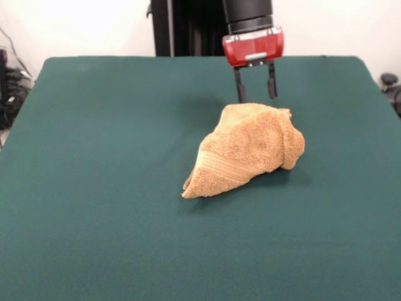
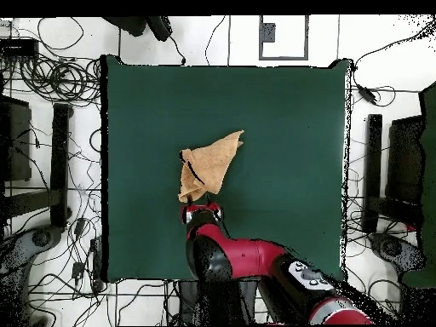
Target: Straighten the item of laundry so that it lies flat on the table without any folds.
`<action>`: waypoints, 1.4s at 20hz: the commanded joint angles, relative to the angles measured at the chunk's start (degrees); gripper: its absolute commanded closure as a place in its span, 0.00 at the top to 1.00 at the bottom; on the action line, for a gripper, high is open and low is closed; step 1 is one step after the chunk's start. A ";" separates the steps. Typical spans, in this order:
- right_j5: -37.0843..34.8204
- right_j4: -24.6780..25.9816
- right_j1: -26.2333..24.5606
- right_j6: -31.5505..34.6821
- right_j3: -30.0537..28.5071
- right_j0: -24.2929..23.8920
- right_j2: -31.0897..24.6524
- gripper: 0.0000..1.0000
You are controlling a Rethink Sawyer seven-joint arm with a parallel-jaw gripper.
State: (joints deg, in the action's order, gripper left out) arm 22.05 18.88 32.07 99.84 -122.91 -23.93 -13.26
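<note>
Pincer (image 1: 255, 81), fingers apart and empty, hangs just behind the crumpled towel (image 1: 247, 150) on the table (image 1: 94, 188).

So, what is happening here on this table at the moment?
A red and black robot arm holds its gripper open just behind the towel, above the green table. It is not gripping anything. The tan-orange towel is bunched into a folded, roughly triangular heap near the middle of the table, so it does not lie flat yet. The straightening is not done.
</note>
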 commanded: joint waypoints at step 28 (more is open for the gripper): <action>8.69 0.10 -3.26 9.26 6.03 2.21 0.68 1.00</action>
State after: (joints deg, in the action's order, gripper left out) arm 27.39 18.89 32.07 99.84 -122.35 -23.86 -11.82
